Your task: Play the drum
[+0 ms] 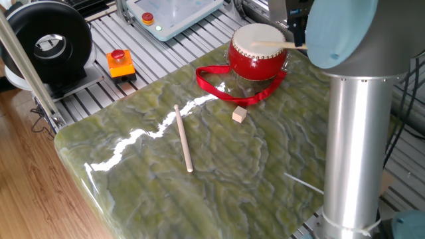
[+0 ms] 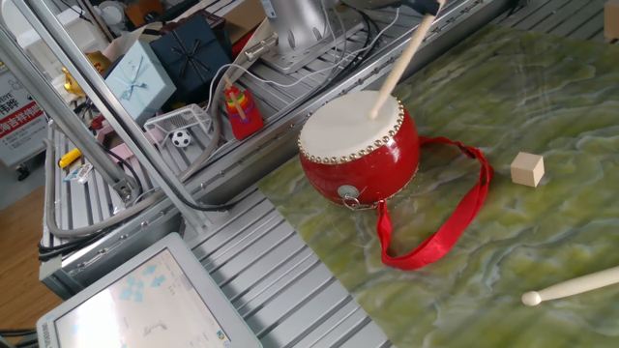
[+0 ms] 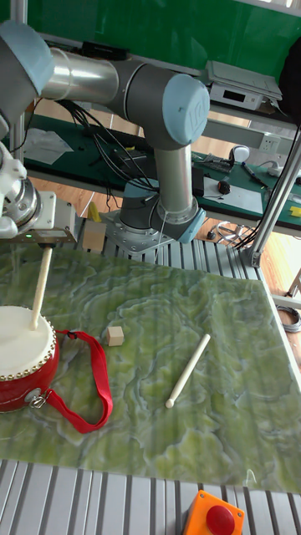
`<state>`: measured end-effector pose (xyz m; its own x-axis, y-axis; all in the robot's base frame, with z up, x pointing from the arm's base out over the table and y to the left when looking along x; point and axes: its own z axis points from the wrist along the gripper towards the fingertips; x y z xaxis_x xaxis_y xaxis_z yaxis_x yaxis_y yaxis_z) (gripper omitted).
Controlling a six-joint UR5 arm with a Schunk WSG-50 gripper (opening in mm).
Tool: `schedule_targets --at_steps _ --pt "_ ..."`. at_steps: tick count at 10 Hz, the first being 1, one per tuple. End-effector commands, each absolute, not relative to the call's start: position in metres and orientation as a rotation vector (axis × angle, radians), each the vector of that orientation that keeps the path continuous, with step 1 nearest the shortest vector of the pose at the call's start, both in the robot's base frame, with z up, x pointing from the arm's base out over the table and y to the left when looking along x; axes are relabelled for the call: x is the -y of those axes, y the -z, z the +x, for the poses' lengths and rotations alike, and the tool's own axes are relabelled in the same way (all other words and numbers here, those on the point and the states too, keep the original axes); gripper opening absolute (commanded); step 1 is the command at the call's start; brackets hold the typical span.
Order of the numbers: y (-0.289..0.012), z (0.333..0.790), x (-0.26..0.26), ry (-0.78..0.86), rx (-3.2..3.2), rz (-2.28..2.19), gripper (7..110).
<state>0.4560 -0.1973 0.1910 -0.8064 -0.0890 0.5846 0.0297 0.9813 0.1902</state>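
Tall fixed view: green marbled table (image 3: pixel 184 334) fills the lower half, grey arm (image 3: pixel 159 109) arching over it from the back. Gripper (image 3: pixel 46 238) hangs at the left edge, at about 9 o'clock in the frame, directly above the drum (image 3: pixel 25 358). Fingers are clenched on the upper end of a drumstick (image 3: pixel 38 288), which slopes steeply down; its lower tip touches the cream skin near the back of the drum top.

Drum stands upright at the table's corner, at about 8 o'clock in this view. Glossy red body, studded rim. Red ribbon strap (image 3: pixel 92 384) loops off its side and lies flat on the table.

One fixed view: same drum (image 1: pixel 257 52) at about 1 o'clock, strap (image 1: pixel 232 86) spread toward the table centre. Held stick (image 1: pixel 279 45) lies low across the skin here; gripper mostly hidden behind the arm's blue cap (image 1: pixel 339 30).

The other fixed view: stick (image 2: pixel 397 63) comes down from the top edge onto the skin of the drum (image 2: pixel 360 150).

Second drumstick (image 3: pixel 187 370) lies loose near mid-table, well apart from the drum. Small wooden cube (image 3: pixel 114 335) sits between them, near the strap but not touching it. Orange box with red button (image 1: pixel 120 63) sits off the table on the slatted metal, at about 10 o'clock in the one fixed view.
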Motion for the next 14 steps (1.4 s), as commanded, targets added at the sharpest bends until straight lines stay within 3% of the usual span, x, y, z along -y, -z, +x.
schedule_targets --at_steps 1,2,4,8,11,14 --pt "-0.177 0.489 0.235 0.039 2.678 0.073 7" --pt "-0.171 0.507 0.253 -0.058 2.762 0.102 7" --pt "-0.169 0.517 0.258 -0.085 2.804 0.108 7" --pt "-0.166 0.496 0.234 0.075 2.722 0.108 7" --pt "-0.207 0.441 0.183 0.349 2.424 0.046 7" --pt "-0.237 0.427 0.157 0.455 2.285 -0.020 7"
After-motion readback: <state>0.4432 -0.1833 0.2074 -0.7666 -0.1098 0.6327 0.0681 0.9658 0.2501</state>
